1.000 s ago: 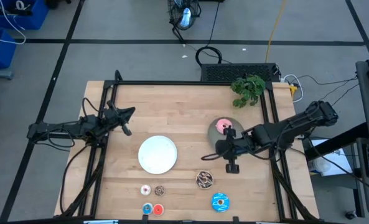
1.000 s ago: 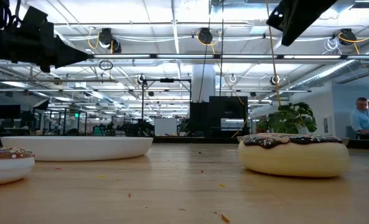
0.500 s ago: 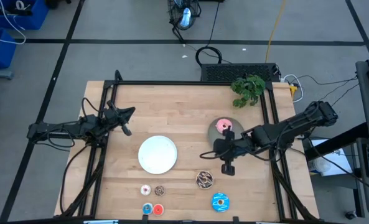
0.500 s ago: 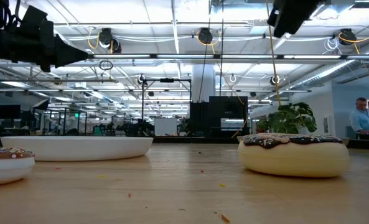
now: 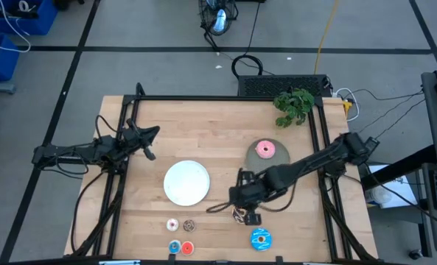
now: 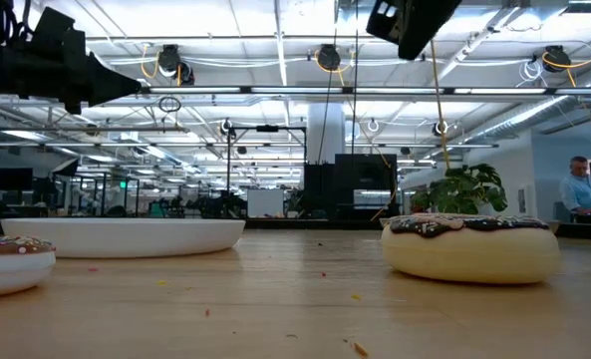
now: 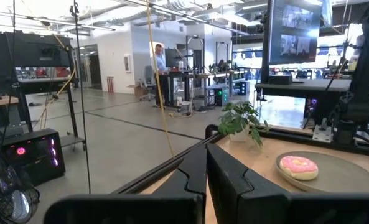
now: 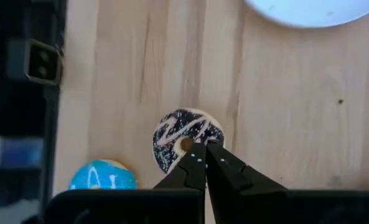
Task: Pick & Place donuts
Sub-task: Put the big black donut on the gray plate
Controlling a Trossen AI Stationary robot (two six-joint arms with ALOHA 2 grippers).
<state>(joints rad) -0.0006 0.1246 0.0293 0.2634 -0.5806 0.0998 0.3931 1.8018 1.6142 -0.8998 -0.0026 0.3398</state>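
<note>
A brown iced donut (image 8: 183, 142) lies flat on the wooden table, just past the tips of my right gripper (image 8: 204, 154), which is shut. That gripper (image 5: 247, 216) hangs well above the donut and half covers it in the high view. A blue donut (image 5: 260, 238) lies nearer the table's near edge. A pink donut (image 5: 264, 149) rests on a grey plate (image 5: 277, 157). Several tiny donuts (image 5: 181, 235) sit near the front edge. My left gripper (image 5: 150, 144) waits, shut, at the table's left side.
A white plate (image 5: 186, 182) sits at the table's middle, left of my right arm. A potted plant (image 5: 294, 104) stands at the far right corner. Black frame rails (image 5: 323, 140) run along the table's sides. A person (image 6: 580, 185) sits in the room beyond.
My right gripper has swung from beside the grey plate toward the table's near edge and leftward, dropping a little, and now stands over the brown donut. It has stayed shut. The donuts and plates have not moved.
</note>
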